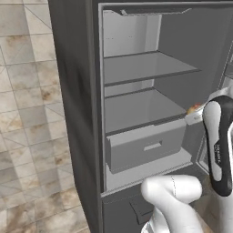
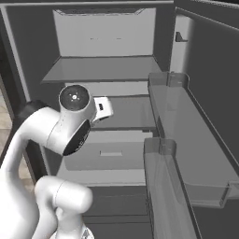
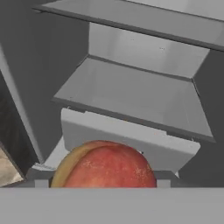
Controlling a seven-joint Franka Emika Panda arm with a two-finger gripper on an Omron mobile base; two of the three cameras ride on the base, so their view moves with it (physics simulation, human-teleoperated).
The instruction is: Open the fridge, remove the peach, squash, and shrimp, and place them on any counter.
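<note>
The fridge (image 1: 77, 113) stands open, its dark grey side wall toward the left base camera and its pale grey interior exposed; inside it sit an upper shelf (image 1: 145, 68), a lower shelf (image 1: 136, 111) and, beneath them, a closed drawer (image 1: 145, 145) with a small flat handle on its front; all three look bare in both base views. The open door (image 2: 205, 93) swings out on the right of the right base view, carrying two clear door bins (image 2: 186, 140), one above the other. The arm's white forearm rises in front of the fridge opening, level with the lower shelf and the drawer.

The peach (image 3: 104, 165) lies very close to the hand camera, red with a tan-orange flank, in front of the drawer's face and below the front edge of the lower shelf; in the left base view a small patch of its orange-red skin (image 1: 195, 108) peeks out just beside the wrist, at the right edge of the lower shelf. The gripper (image 3: 104, 184) sits with the peach between its finger positions; the finger tips themselves are hidden at the bottom of the hand view, so the hold can only be called probable: the jaws stand wide, apparently closed around the peach rather than empty.

A tiled floor (image 1: 27, 113) shows to the left of the fridge.
</note>
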